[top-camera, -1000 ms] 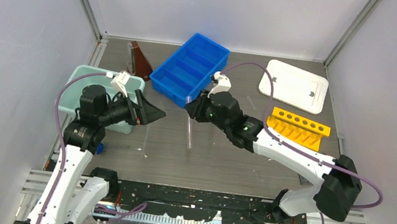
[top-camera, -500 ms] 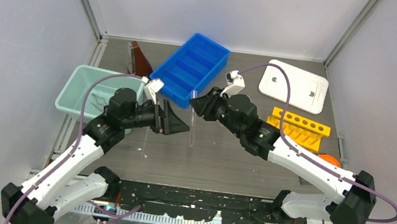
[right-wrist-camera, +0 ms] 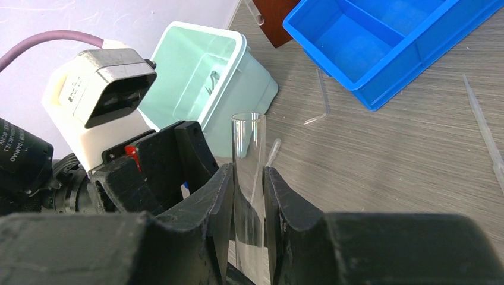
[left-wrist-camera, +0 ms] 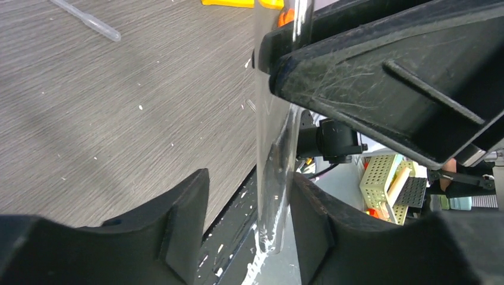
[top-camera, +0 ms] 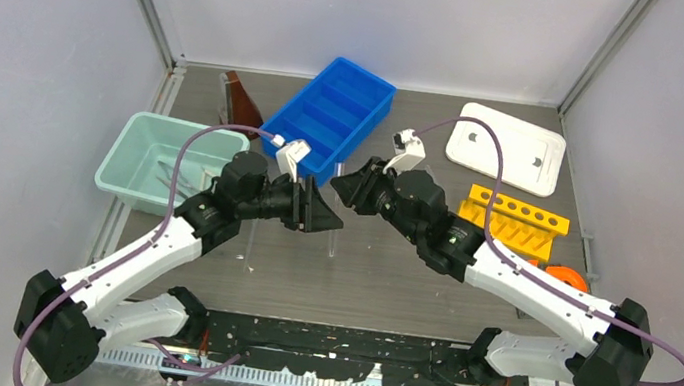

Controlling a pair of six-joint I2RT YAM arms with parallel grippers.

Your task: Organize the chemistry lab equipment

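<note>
Noting the two arms meeting over the middle of the table [top-camera: 376, 279]. We see the right gripper [right-wrist-camera: 248, 178] clamped on a clear glass test tube [right-wrist-camera: 248, 133], both fingers pressed to its sides. The tube stands upright in that grip, open mouth up, its rim clear above the fingertips.

We record the left gripper [left-wrist-camera: 248, 190] facing the right one, its jaws apart and straddling the same tube. From the left wrist, a gap shows between the tube and one finger [left-wrist-camera: 184, 225]; the other finger sits close against the glass, and we cannot tell whether it touches. No grip by this one.

Around them:
- blue divided tray [top-camera: 329, 115] just behind the grippers
- teal bin [top-camera: 138, 139] to the left, with metal tongs [right-wrist-camera: 209, 83] lying inside
- yellow holed rack [top-camera: 513, 220] to the right, beside the right arm
- white lid [top-camera: 508, 148] behind the rack, flat on the table
- plastic pipette [left-wrist-camera: 89, 21] lying loose on the table, apart from the grippers
</note>
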